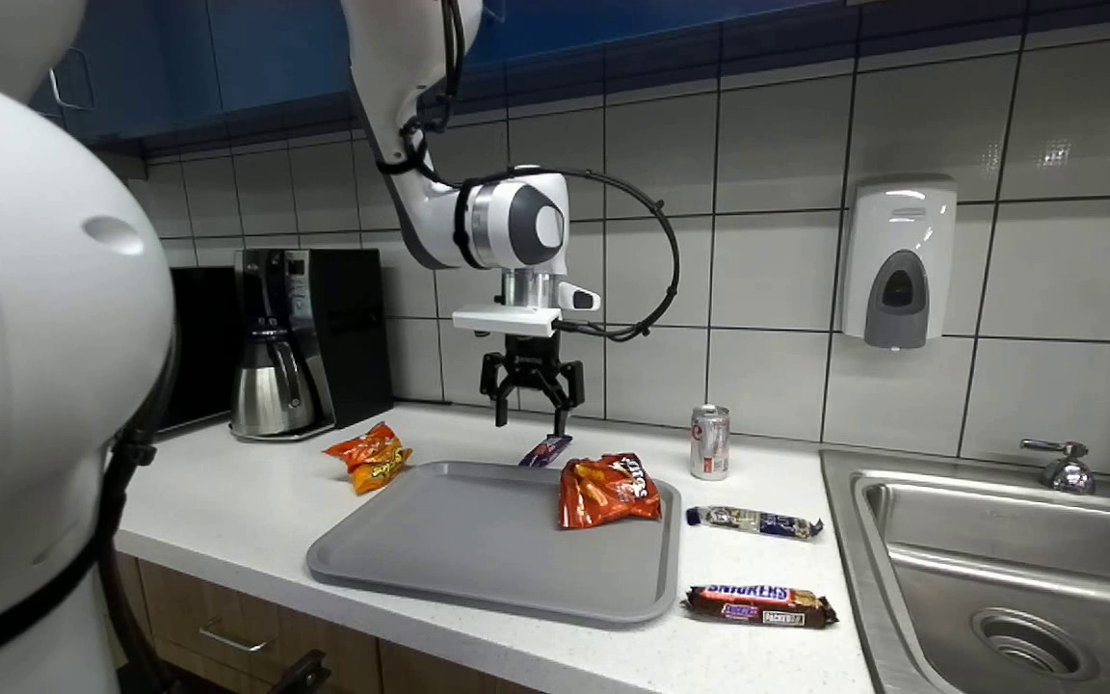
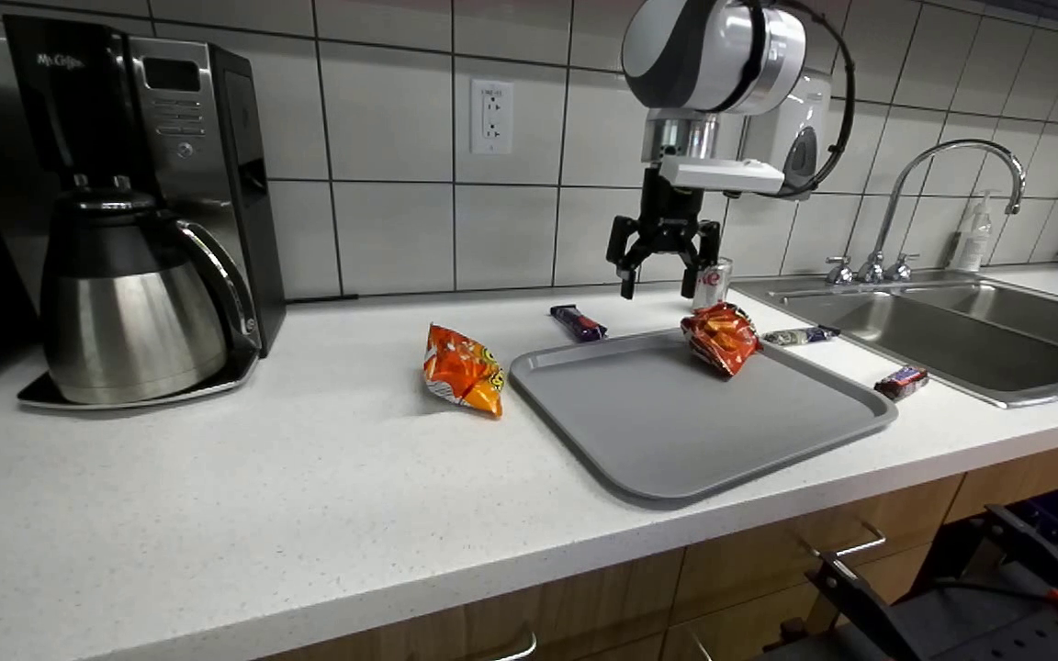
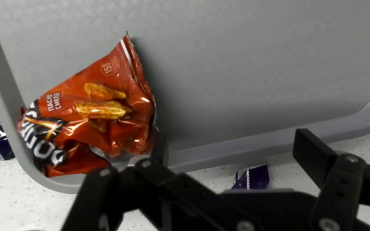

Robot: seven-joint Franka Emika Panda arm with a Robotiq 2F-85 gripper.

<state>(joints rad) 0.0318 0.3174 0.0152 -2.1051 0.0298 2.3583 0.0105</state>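
White tiles point(image 1: 777, 270) are running behind this counter point(image 2: 309, 514), and the gripper point(image 1: 530, 424) is just hovering, jaws spread super wide. Doritos bag point(image 3: 92, 118) is sitting on a corner of the gray tray point(image 1: 459, 540), purple bar point(image 2: 578, 323) lying right outside it.

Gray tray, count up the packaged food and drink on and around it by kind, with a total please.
Snack bags: 2
Wrapped bars: 3
Drink can: 1
Total: 6

Gripper point(image 2: 658, 288) near red bag point(image 2: 724, 338) on tray point(image 2: 676, 418)
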